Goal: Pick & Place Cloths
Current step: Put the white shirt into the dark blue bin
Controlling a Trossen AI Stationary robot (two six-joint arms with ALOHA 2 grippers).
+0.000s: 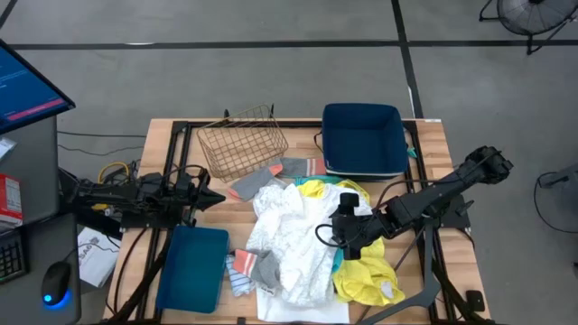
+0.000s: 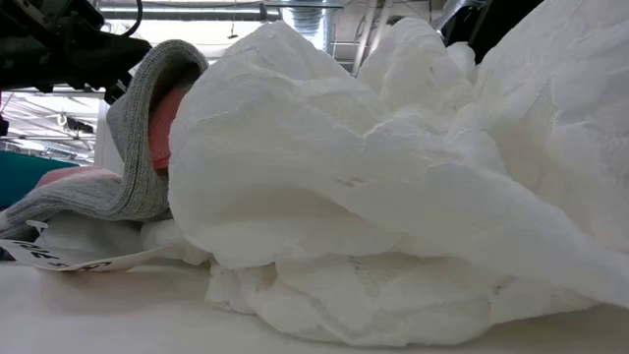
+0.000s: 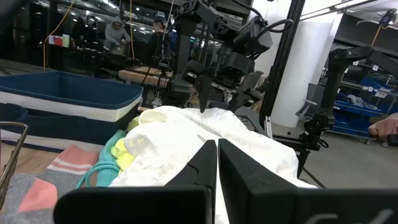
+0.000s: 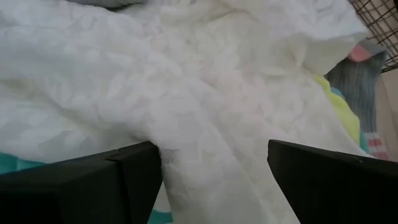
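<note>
A heap of cloths lies mid-table: a large white cloth (image 1: 289,239) (image 2: 393,177) on top, a yellow one (image 1: 366,275) at its right, and grey and striped socks (image 1: 257,269) at its near left. More socks (image 1: 271,173) lie by the basket. My right gripper (image 1: 336,233) (image 4: 214,155) is open and points down over the heap's right part, a ridge of white cloth (image 4: 211,124) between its fingers. My left gripper (image 1: 215,199) (image 3: 216,152) is shut, level, left of the heap and clear of it. My right gripper comes at the white cloth from above, and in the left wrist view its fingertips (image 3: 202,107) reach the top of the heap. A ridge of cloth (image 4: 180,168) lies against one finger's inner side. I cannot tell whether the tips press into it. The cloth rests on the heap.
A copper wire basket (image 1: 244,144) stands at the far left of the heap and a dark blue bin (image 1: 364,140) at the far right. Another dark blue bin (image 1: 192,266) sits at the near left. Cables and a monitor lie off the table's left.
</note>
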